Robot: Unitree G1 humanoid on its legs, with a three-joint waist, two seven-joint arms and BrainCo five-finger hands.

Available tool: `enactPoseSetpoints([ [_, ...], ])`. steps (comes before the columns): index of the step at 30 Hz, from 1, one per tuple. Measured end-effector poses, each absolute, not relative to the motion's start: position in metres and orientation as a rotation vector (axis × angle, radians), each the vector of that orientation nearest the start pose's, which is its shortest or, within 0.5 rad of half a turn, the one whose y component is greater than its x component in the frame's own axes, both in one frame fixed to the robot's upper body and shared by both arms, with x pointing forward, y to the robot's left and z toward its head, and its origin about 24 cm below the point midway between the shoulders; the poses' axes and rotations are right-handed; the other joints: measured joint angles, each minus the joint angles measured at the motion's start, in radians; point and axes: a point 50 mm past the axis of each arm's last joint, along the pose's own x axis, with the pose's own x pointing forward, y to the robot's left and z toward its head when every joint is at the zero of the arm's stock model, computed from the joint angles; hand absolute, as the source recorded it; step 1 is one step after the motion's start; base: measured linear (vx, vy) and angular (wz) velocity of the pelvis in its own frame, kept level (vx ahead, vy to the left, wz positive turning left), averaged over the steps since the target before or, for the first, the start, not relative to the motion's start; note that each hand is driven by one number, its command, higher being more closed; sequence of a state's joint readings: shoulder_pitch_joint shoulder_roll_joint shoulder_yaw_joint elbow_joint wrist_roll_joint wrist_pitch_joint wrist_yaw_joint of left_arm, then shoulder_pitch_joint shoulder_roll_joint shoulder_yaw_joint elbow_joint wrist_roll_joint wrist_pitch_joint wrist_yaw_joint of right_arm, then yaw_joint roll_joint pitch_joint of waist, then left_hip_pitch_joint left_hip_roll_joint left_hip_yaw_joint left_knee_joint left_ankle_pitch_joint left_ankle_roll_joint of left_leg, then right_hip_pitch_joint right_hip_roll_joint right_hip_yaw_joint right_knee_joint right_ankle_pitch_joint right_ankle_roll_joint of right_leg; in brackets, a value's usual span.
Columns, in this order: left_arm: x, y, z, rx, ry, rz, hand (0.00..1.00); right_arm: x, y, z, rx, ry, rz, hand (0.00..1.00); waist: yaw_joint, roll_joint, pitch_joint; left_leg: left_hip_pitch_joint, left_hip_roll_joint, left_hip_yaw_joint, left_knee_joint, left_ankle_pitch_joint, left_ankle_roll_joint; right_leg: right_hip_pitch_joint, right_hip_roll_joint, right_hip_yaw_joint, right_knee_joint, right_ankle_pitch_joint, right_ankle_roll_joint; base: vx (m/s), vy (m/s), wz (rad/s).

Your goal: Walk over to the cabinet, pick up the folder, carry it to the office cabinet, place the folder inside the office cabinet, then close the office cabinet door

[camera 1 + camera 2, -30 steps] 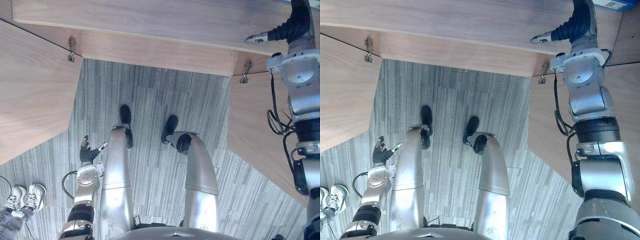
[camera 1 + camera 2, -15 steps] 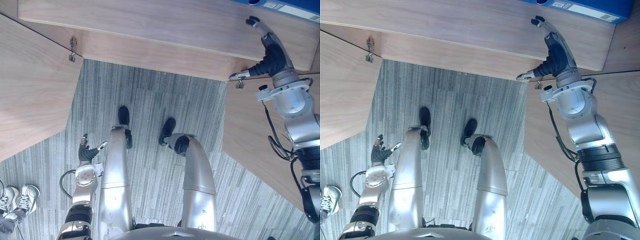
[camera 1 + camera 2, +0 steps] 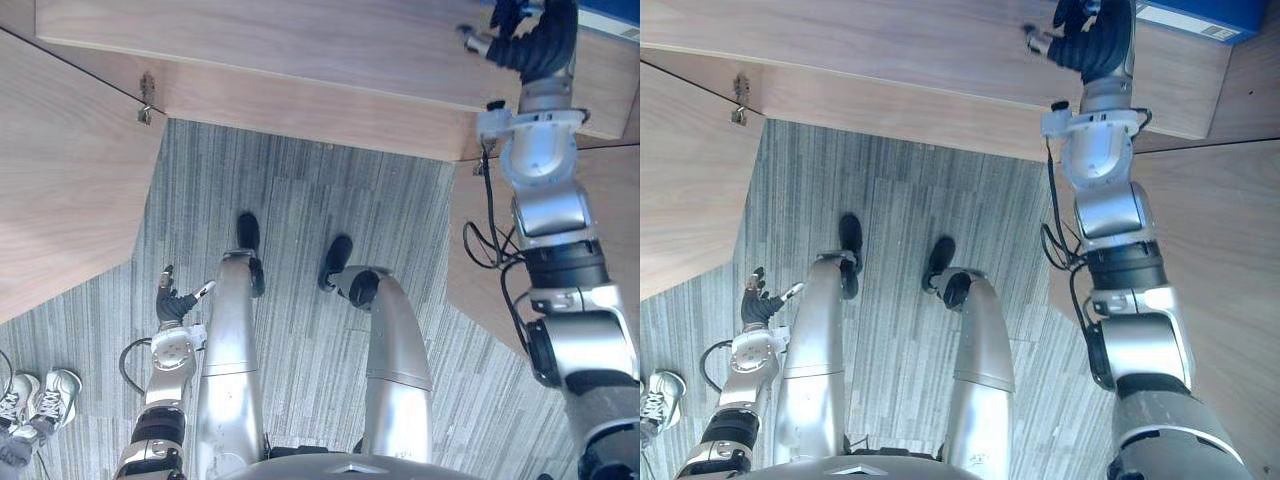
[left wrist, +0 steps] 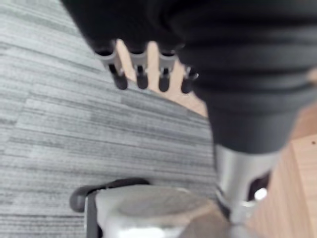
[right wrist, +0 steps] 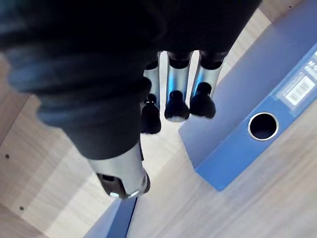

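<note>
We stand facing the open office cabinet (image 3: 300, 45), its left door (image 3: 60, 180) and right door (image 3: 1230, 280) both swung wide over the grey carpet floor (image 3: 300, 200). Our right arm is raised and stretched forward almost straight, forearm pointing up the head views, so the right hand (image 3: 1092, 42) reaches over the wooden shelf (image 5: 257, 198) inside the cabinet. In the right wrist view its fingers (image 5: 177, 74) are curling and close together in a row, with the thumb (image 5: 121, 171) held apart to one side. The hand is closing and has hold of nothing. The blue folder (image 5: 233, 99) lies flat on that shelf, its spine with the round hole and label turned outward. The dark fingertips sit right at the folder's long edge, near one corner, and we cannot tell whether they touch it. In the head views the folder shows just beside the hand, toward our right. Our left arm hangs down beside the left leg, well apart from the cabinet. The left hand (image 3: 175, 303) is low above the carpet with relaxed, slightly spread fingers (image 4: 141, 74) around nothing. A person's white shoes (image 3: 40, 395) stand on the carpet off to our left.
</note>
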State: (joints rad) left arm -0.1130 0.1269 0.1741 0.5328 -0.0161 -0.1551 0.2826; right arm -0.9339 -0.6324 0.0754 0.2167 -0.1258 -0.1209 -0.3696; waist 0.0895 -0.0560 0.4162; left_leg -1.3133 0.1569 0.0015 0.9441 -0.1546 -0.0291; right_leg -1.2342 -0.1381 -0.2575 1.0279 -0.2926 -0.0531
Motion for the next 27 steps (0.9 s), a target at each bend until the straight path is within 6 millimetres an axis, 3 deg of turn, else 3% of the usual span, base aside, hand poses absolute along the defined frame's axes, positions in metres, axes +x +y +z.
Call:
enactPoseSetpoints([
  [8,0.252,0.227,-0.03,0.095,0.251,0.463,0.0,0.347,-0.215,0.339,-0.547,-0.892,-0.446,1.0,0.013,0.001,0.02,-0.014,-0.007,-0.004,0.001,0.002,0.0,-0.012,-0.009,-0.003,0.008,-0.003,0.004,0.0,0.024,0.03],
  [13,0.253,0.226,-0.031,0.094,0.256,0.461,0.0,0.357,-0.224,0.328,-0.533,-0.802,-0.466,1.0,0.013,0.002,0.026,-0.026,-0.014,-0.014,0.014,0.001,0.002,-0.014,-0.016,-0.011,0.02,-0.012,0.005,0.0,0.033,0.06],
  [18,0.255,0.224,-0.031,0.089,0.259,0.458,0.0,0.364,-0.22,0.317,-0.505,-0.756,-0.456,1.0,0.011,0.002,0.026,-0.034,-0.028,-0.02,0.015,0.001,0.001,-0.019,-0.031,-0.017,0.034,-0.022,0.007,-0.01,0.032,0.1],
  [27,0.255,0.223,-0.03,0.091,0.251,0.474,0.0,0.365,-0.219,0.316,-0.489,-0.757,-0.477,1.0,0.015,0.002,0.026,-0.041,-0.03,-0.02,0.016,0.001,0.002,-0.025,-0.032,-0.017,0.033,-0.022,0.008,0.0,0.015,0.0],
])
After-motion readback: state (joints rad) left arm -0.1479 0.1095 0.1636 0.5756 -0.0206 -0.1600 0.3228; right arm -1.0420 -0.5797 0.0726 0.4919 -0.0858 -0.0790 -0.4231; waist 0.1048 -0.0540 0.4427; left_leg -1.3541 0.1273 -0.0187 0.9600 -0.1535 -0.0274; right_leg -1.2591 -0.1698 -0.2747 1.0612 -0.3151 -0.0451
